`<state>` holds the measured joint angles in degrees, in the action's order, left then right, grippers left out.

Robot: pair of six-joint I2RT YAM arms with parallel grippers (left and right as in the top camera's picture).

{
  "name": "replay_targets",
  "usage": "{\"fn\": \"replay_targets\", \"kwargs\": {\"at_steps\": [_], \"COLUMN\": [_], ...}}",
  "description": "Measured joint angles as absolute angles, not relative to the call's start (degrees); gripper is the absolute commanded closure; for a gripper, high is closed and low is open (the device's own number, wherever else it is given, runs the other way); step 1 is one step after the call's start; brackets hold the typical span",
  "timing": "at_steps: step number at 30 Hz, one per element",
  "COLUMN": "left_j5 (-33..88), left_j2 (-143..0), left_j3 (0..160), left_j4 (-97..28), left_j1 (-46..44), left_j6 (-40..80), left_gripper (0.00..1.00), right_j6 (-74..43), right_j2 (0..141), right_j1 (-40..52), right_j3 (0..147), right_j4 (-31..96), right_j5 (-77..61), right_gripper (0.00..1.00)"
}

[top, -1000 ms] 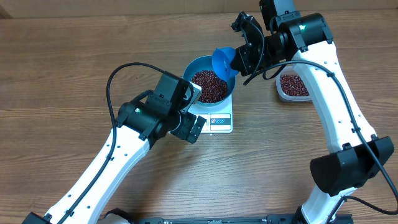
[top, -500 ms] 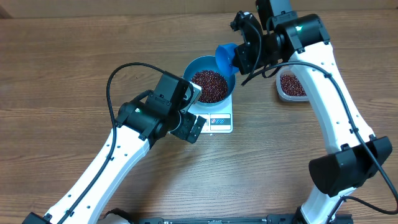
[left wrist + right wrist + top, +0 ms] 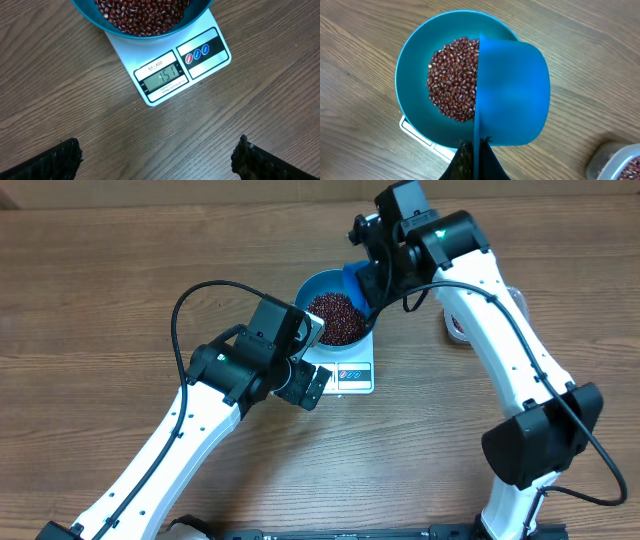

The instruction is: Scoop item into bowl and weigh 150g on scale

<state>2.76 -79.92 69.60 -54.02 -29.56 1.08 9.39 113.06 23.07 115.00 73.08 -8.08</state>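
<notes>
The blue bowl (image 3: 308, 292) stands on the white scale (image 3: 352, 376) and holds a heap of red-brown beans (image 3: 335, 317). Seen from the left wrist, the scale (image 3: 210, 30) shows 151 on its display. My right gripper (image 3: 368, 278) is shut on the thin handle of a blue scoop (image 3: 354, 276), which is tipped over the bowl's right rim. In the right wrist view the scoop (image 3: 512, 95) shows its outer side and covers part of the beans (image 3: 452, 80); the right gripper (image 3: 476, 147) pinches the handle. My left gripper (image 3: 310, 365) hovers wide open by the scale's left front, with bare wood between its fingers (image 3: 67, 160).
A clear tub (image 3: 620, 160) with more beans sits to the right of the bowl; in the overhead view the tub (image 3: 455, 327) is mostly hidden under my right arm. Bare wooden table lies all around the scale.
My right arm has shifted slightly left and down, keeping the scoop over the bowl's right rim. The arm now covers the tub. The left arm has not moved.
</notes>
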Motion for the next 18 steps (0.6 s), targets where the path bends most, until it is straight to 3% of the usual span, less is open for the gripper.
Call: {"fn": "replay_targets", "kwargs": {"at_steps": [18], "left_j5": [2.7], "left_j2": [-79.9], "left_j3": [69.6], "left_j4": [-54.0], "left_j1": [-29.6], "left_j6": [1.1], "left_gripper": [0.00], "right_j6": [8.6], "right_j2": [115.1], "right_j1": [23.4], "right_j3": [115.0], "right_j4": [71.5], "right_j5": [-10.0], "right_gripper": [0.96]}}
